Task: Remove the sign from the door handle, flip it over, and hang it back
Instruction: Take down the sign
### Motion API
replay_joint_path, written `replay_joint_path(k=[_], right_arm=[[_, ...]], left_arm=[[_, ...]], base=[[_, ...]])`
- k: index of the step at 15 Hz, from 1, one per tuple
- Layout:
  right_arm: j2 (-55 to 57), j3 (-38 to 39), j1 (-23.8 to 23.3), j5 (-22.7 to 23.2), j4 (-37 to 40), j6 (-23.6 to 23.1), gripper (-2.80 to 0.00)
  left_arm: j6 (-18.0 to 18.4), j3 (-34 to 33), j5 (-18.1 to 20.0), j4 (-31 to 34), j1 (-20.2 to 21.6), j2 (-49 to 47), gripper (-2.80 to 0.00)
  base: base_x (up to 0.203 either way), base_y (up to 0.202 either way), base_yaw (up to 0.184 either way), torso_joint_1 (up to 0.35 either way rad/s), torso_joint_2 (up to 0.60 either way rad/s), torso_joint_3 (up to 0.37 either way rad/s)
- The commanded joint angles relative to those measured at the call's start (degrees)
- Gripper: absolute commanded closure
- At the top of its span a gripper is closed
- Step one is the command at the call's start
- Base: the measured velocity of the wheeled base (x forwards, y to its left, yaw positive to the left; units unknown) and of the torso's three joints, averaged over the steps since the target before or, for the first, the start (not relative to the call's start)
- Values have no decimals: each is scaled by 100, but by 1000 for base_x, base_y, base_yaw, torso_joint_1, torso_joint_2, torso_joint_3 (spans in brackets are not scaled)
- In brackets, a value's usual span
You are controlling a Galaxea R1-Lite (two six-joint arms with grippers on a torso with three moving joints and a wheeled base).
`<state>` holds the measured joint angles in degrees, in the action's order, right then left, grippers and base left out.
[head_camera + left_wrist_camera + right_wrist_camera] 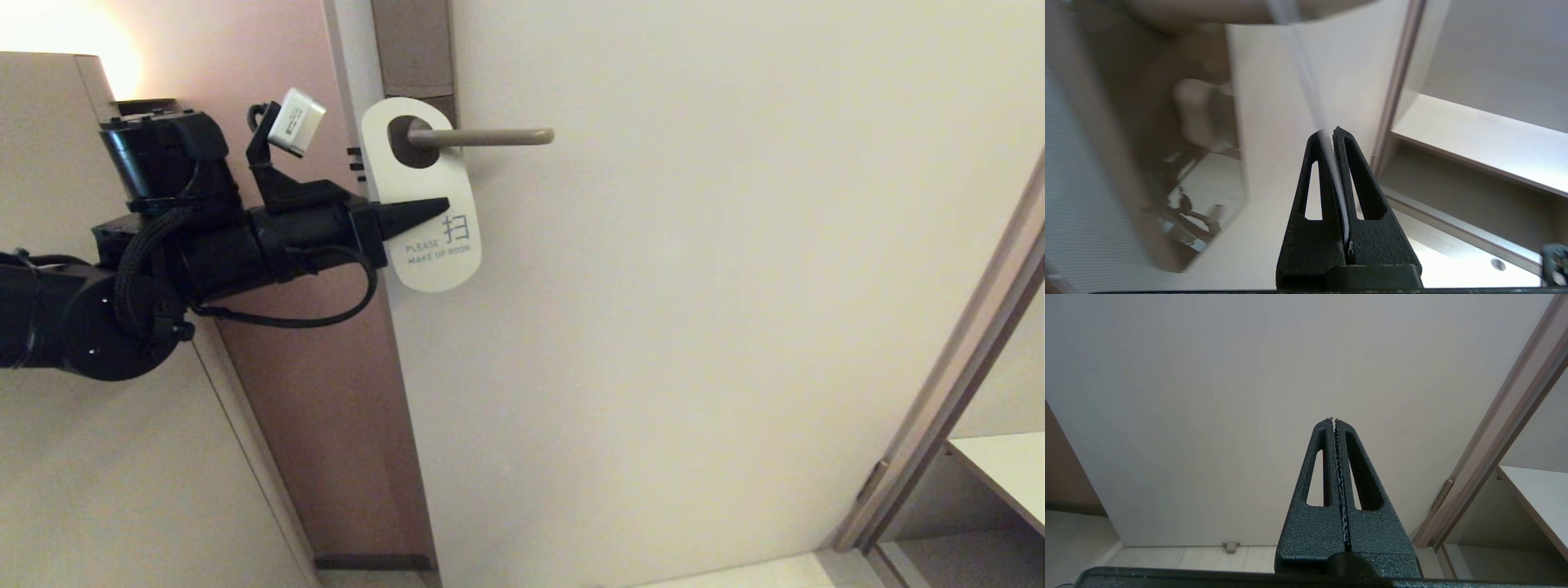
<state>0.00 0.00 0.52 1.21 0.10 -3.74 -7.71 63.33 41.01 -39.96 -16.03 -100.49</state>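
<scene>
The sign hangs by its oval hole on the door handle, white face out; the left gripper pinches its left edge, presumably to slide it off rightward; the right gripper idles, jaws closed on nothing.

Door: pale, flat panel. Brown backplate near its left edge carries the door handle, a slim lever pointing level to the right. Sign hangs on the lever by its oval hole, right at the backplate end, white face out, "PLEASE MAKE UP ROOM" readable, lower end tilted slightly right. Pale tiled floor below.
</scene>
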Motion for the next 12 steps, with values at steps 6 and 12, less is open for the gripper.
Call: replay_joint_path(k=[6,12], right_arm=[[0,0,0,2,-1,-4,0],[0,0,8,2,-1,-4,0]], left_arm=[[-21,133,-49,-21,-5,14,0],[-21,232,-49,-3,-90,20,0]], base=[[0,0,0,0,0,0],[0,0,0,0,0,0]])
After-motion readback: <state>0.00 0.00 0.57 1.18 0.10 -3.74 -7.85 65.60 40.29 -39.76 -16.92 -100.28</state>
